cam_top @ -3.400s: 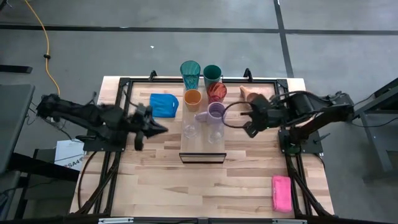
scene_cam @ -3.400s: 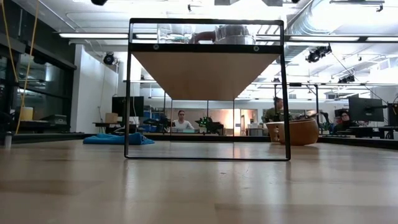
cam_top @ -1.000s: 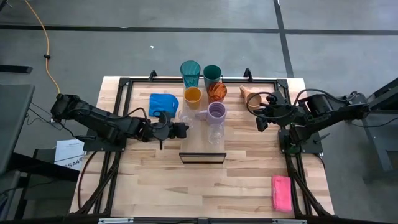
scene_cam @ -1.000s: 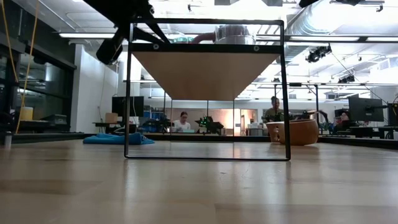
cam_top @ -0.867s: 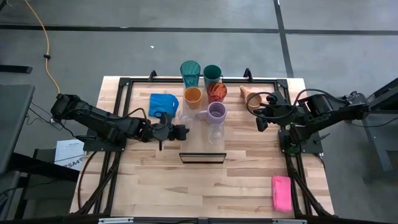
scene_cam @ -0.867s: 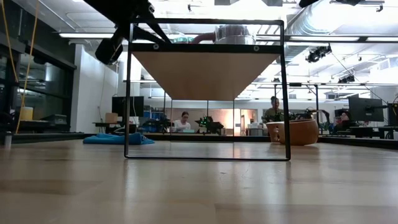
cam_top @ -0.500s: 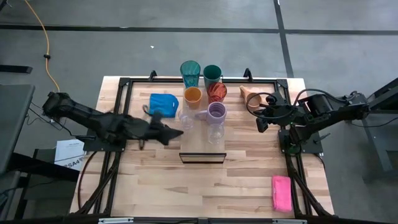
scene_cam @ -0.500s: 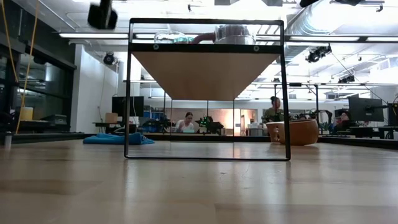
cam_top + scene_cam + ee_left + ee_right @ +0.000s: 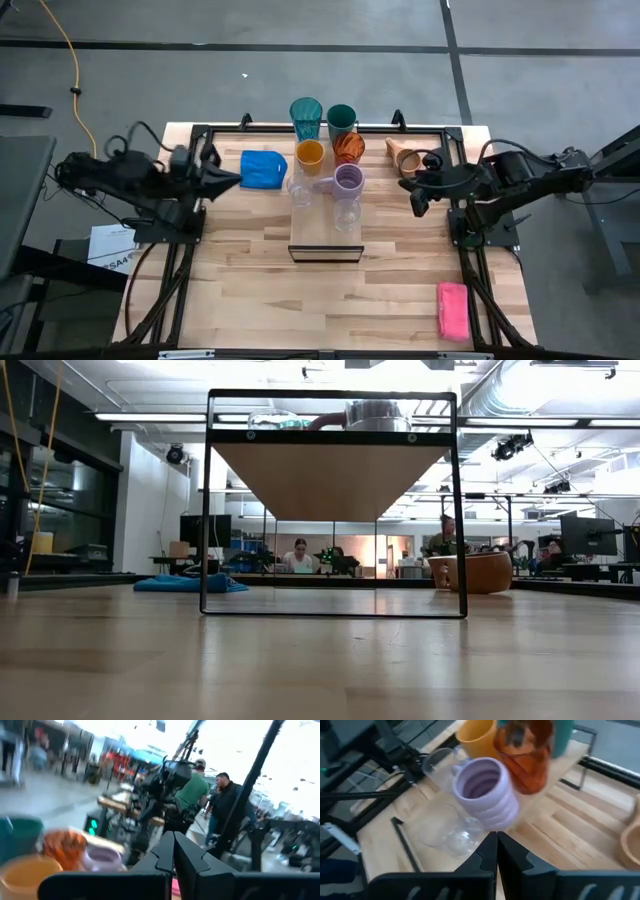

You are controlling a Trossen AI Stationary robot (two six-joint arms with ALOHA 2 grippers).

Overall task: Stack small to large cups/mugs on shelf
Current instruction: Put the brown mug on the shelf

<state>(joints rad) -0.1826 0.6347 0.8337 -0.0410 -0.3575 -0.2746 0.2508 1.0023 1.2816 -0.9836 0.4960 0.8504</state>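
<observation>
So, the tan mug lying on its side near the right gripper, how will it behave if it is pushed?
The tan mug lies on its side on the table, off the shelf, so it may roll. Its handle would probably stop a full turn and make it swing instead. It looks hard, so it should slide, not bend.

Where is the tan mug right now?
In the high view the tan mug lies on the tabletop, right of the shelf, beyond the right claw.
</observation>
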